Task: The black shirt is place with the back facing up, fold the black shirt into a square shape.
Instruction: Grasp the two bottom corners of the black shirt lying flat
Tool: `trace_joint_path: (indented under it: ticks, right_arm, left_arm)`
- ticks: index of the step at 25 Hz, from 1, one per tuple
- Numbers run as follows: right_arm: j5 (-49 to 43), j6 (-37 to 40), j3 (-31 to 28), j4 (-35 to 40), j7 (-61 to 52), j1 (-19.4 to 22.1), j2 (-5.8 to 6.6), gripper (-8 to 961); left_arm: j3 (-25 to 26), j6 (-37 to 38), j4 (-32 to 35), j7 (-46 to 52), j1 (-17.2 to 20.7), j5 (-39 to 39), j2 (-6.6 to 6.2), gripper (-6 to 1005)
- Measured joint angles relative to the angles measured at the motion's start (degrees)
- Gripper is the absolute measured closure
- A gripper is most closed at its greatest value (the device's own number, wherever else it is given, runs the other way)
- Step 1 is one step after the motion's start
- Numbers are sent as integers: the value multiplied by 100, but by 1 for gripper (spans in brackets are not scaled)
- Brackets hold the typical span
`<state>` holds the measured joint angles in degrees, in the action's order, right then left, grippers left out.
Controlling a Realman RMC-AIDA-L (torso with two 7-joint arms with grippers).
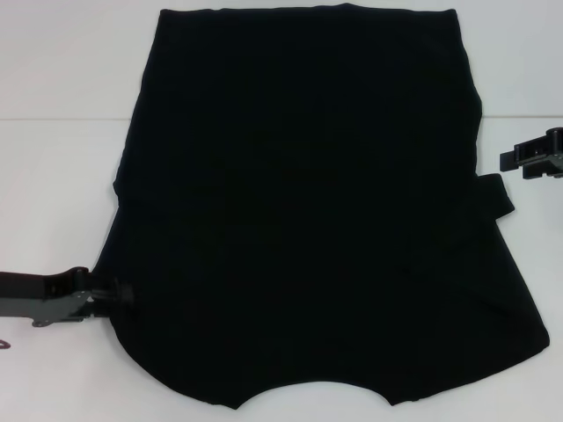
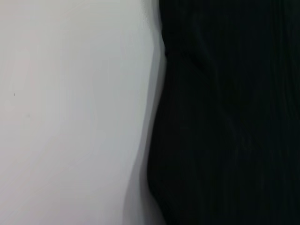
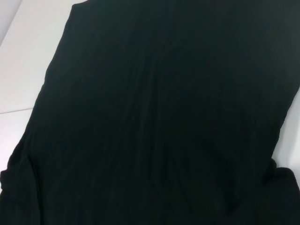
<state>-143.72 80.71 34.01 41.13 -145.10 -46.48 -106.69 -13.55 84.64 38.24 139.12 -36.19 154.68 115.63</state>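
You are seeing the black shirt (image 1: 308, 211) lying spread flat on the table (image 1: 62, 176), filling the middle between your two grippers. The left gripper (image 1: 119, 292) is sitting at the shirt's left edge, near the corner closer to you, and its tip is touching or almost touching the cloth. From this gripper, the whole shirt is lying to its right and mostly farther away. The right gripper (image 1: 528, 158) is staying beside the shirt's right edge, a little apart from it. A small flap of the shirt is sticking out just below this gripper, nearer to you.
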Motion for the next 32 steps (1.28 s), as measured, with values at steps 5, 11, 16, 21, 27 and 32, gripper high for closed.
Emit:
trace_joint_path:
  ticks: [5, 11, 16, 21, 27, 32]
  right_arm:
    - [2, 29, -6, 11, 0, 8, 9, 465]
    - [3, 69, -32, 19, 0, 8, 11, 465]
    - [5, 78, -44, 19, 0, 25, 31, 464]
    - [9, 101, -44, 25, 0, 47, 40, 464]
    - [-14, 189, -6, 32, 0, 88, 54, 465]
    - [-113, 536, 0, 64, 56, 135, 147, 465]
  left_arm:
    - [1, -77, -1, -4, -40, -10, 39, 522]
    - [-3, -180, 0, 17, -61, -17, 50, 680]
    - [-7, -186, -1, 24, -63, -16, 42, 887]
    - [3, -68, -1, -57, -63, -23, 29, 940]
    - [51, 516, 0, -434, 33, -357, -56, 943]
    - [54, 597, 54, -475, 71, -439, -67, 943]
